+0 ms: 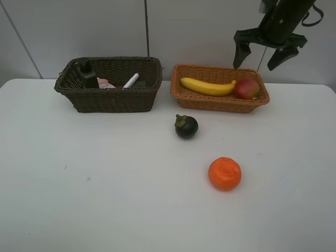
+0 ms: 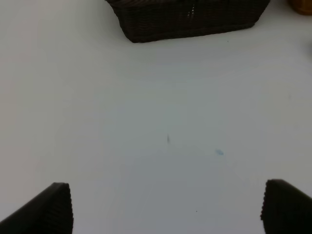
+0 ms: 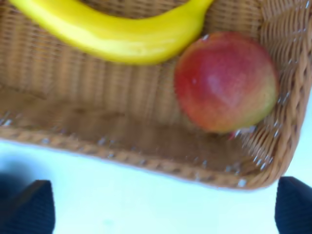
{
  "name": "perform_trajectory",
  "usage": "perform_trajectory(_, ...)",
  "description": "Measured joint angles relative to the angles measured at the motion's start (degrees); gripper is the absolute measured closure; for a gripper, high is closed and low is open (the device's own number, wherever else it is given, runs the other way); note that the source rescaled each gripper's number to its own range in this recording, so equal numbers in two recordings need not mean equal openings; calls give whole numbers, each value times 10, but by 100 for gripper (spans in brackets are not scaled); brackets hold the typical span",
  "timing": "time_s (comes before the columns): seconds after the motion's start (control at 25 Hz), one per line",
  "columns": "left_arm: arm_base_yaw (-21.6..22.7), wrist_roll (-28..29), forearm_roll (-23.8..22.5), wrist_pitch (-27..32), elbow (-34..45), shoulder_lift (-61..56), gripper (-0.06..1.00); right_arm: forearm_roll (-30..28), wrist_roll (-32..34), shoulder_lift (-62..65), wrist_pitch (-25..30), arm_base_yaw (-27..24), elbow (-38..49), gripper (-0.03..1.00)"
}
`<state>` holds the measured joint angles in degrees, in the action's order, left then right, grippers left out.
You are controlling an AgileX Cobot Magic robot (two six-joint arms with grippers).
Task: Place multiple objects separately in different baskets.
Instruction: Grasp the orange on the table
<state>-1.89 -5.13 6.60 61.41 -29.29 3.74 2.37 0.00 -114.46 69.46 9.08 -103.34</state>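
Observation:
The dark brown basket (image 1: 110, 86) stands at the back left and holds a black block (image 1: 86, 74), a small pink bottle (image 1: 105, 83) and a white marker (image 1: 131, 80). The tan basket (image 1: 219, 98) at the back right holds the yellow banana (image 1: 207, 86) and the red fruit (image 1: 247, 88); both show in the right wrist view, banana (image 3: 117, 34) and fruit (image 3: 225, 80). The dark mangosteen (image 1: 186, 126) and the orange (image 1: 224, 173) lie on the table. My right gripper (image 1: 269, 53) hangs open and empty above the tan basket. My left gripper (image 2: 165, 207) is open over bare table.
The white table (image 1: 105, 184) stretches wide in front of both baskets. A grey wall runs behind them. The dark basket's front wall (image 2: 190, 19) shows far off in the left wrist view.

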Motion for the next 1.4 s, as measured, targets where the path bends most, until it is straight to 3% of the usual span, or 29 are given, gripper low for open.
perform_trajectory(0.2,0,0,0,0,0,0,-6,1,3,104,2,21,149,-3)
perform_trajectory(0.36,0,0,0,0,0,0,-6,2,9,190,-7,81,278,-3)
perform_trajectory(0.52,0,0,0,0,0,0,-6,-14,33,235,-56,172,386,-3)
perform_trajectory(0.68,0,0,0,0,0,0,-6,-24,50,235,-138,237,456,-3)
perform_trajectory(1.0,0,0,0,0,0,0,-6,-66,46,207,-199,252,482,-3)
perform_trajectory(1.4,0,0,0,0,0,0,-6,-48,32,178,-222,252,482,-3)
